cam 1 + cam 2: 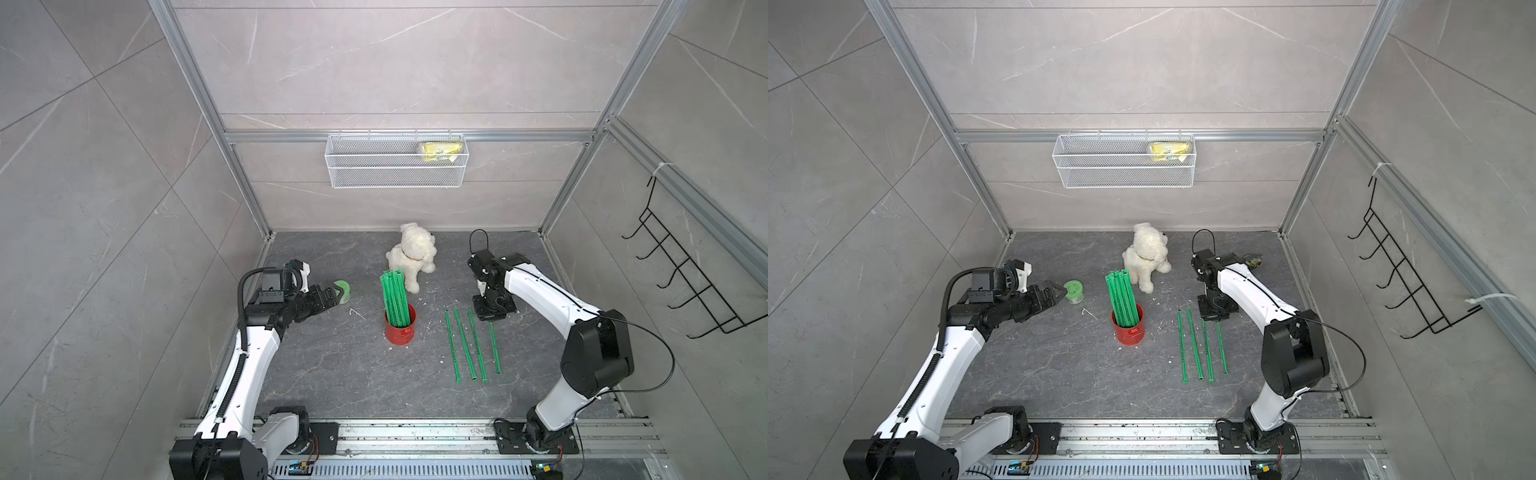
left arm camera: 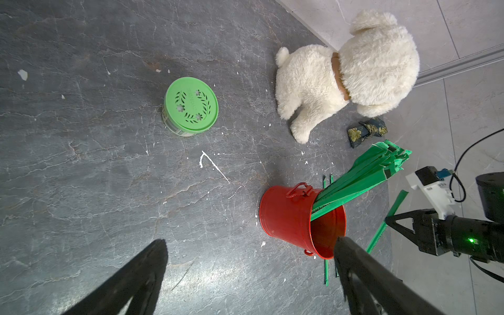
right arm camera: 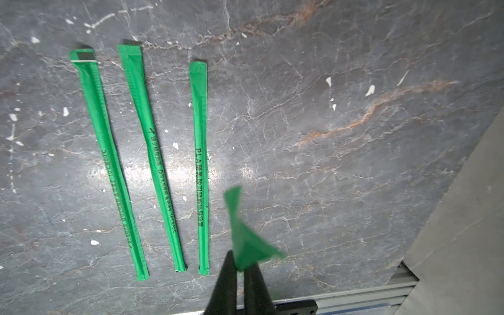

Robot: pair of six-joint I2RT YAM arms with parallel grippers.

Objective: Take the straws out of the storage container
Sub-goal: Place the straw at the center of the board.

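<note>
The red storage container (image 1: 400, 330) (image 1: 1128, 329) stands upright mid-floor, with a bundle of green straws (image 1: 394, 297) (image 1: 1122, 298) leaning in it. In the left wrist view the container (image 2: 289, 215) and its straws (image 2: 362, 174) show near one finger. Three straws lie side by side on the floor (image 1: 465, 345) (image 3: 152, 152) to its right. My right gripper (image 1: 490, 318) (image 3: 240, 259) points down, shut on the far end of a fourth straw (image 1: 494, 349) (image 3: 236, 218) beside them. My left gripper (image 1: 336, 293) (image 2: 250, 241) hovers open and empty, left of the container.
A green-lidded jar (image 1: 344, 289) (image 2: 191, 105) sits just beyond the left gripper. A white plush dog (image 1: 413, 255) stands behind the container, a small dark pouch (image 2: 366, 131) near it. A white wire basket (image 1: 395, 166) hangs on the back wall, a black hook rack (image 1: 685, 282) on the right wall.
</note>
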